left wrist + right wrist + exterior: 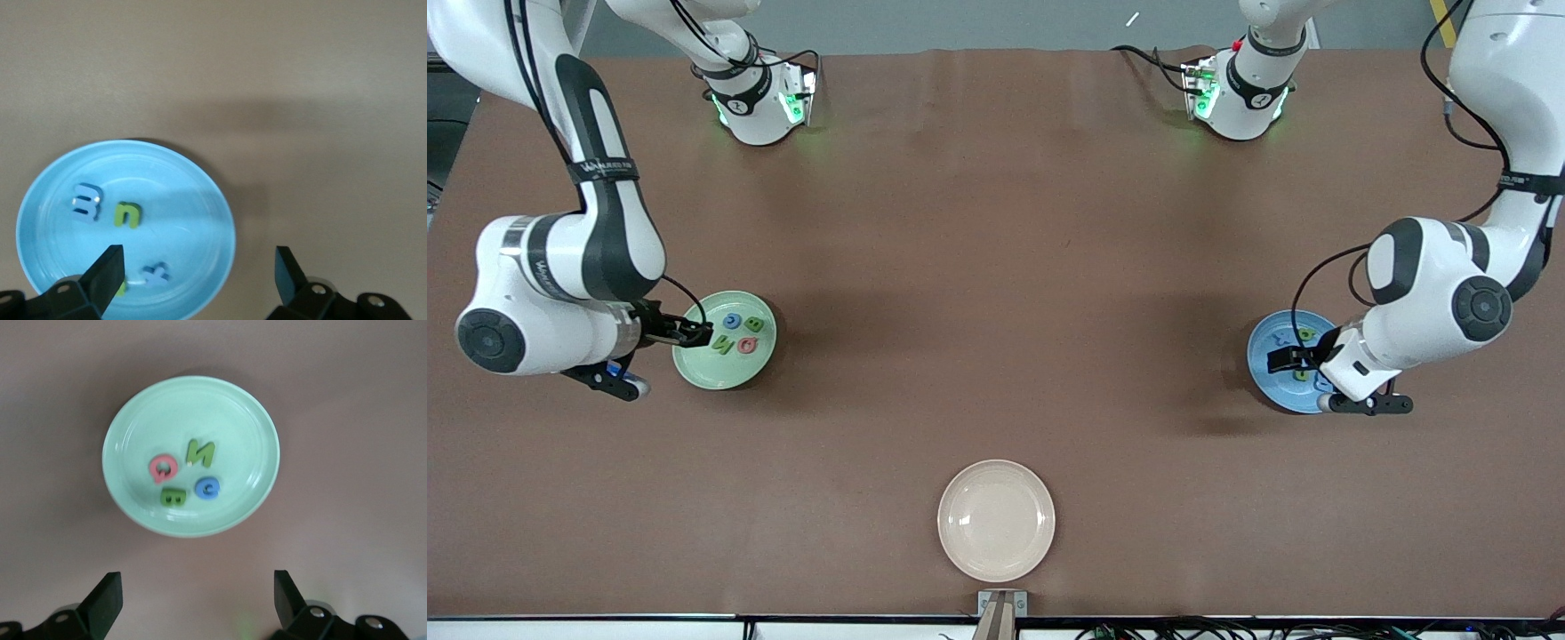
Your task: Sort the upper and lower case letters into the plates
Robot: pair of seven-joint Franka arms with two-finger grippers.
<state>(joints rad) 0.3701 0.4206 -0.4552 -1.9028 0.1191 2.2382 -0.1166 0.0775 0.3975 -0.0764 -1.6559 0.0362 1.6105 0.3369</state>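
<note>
The right wrist view shows four letters (183,475) in the green plate (127,427), frame centre. Right gripper (193,600) and left gripper (197,277) both gape empty. The left arm hides part of the blue plate (1263,356), front view's right.

1. The front view looks down from high across the surface (996,267), facing both arm bases.
2. The left wrist view looks down closely on the blue plate (200,200), shared with the front view (1263,360).
3. The right wrist view looks down on the green plate (127,433), shared too (694,369).

In the left wrist view, a green letter (122,287) in the blue plate (200,200) was largely hidden by one finger (105,272) of the left gripper (200,273), and could not be read. In the front view, that plate was partly covered by the left arm (1414,311).
</note>
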